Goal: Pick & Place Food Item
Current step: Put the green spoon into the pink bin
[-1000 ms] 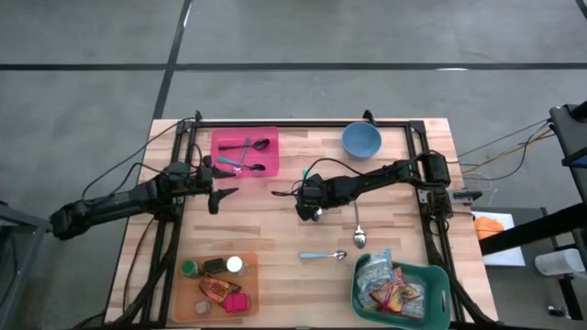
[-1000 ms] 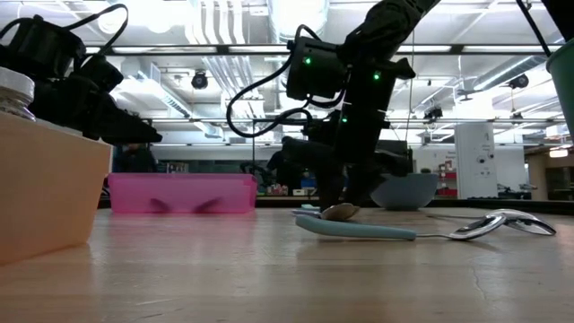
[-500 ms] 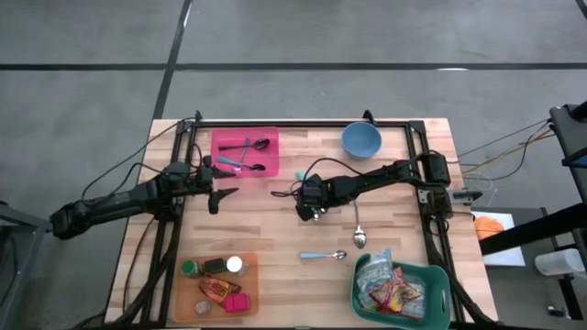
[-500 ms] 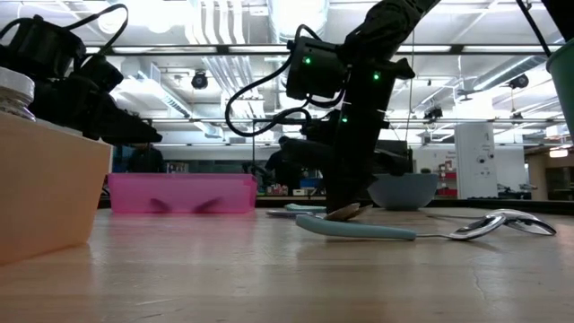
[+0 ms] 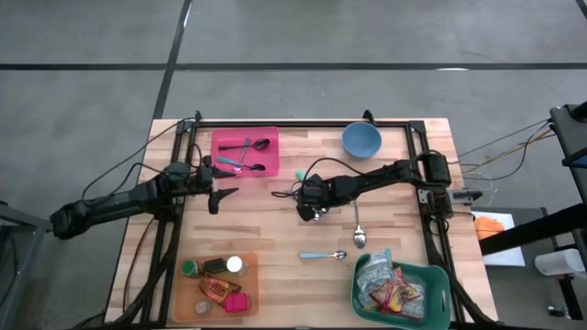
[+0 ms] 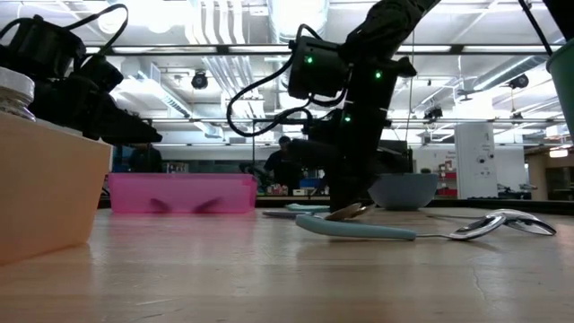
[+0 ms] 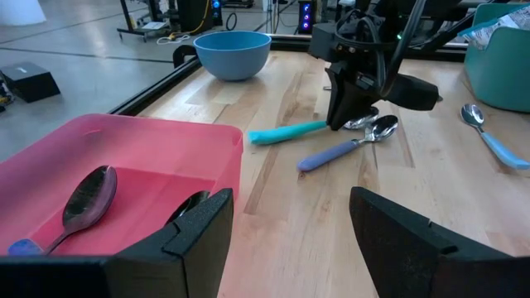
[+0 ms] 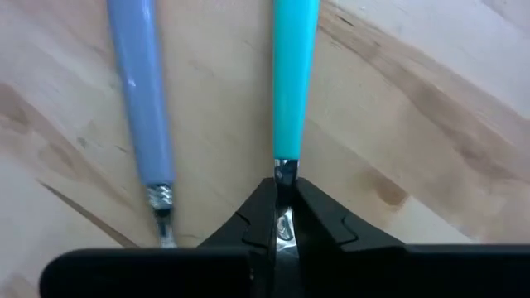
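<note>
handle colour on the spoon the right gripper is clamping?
Teal handle, right gripper shut on spoon's neck; clearest in right wrist view.

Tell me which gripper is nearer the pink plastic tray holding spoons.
Left. The left gripper hovers open just off the pink plastic tray, at its near left corner. The right gripper is mid-table, shut on a teal-handled spoon.

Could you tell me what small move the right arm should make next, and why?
Probably lift straight up a little. The right claw is shut on the teal-handled spoon, whose handle lies close beside the purple-handled spoon; rising first should avoid dragging that neighbour along the table.
</note>
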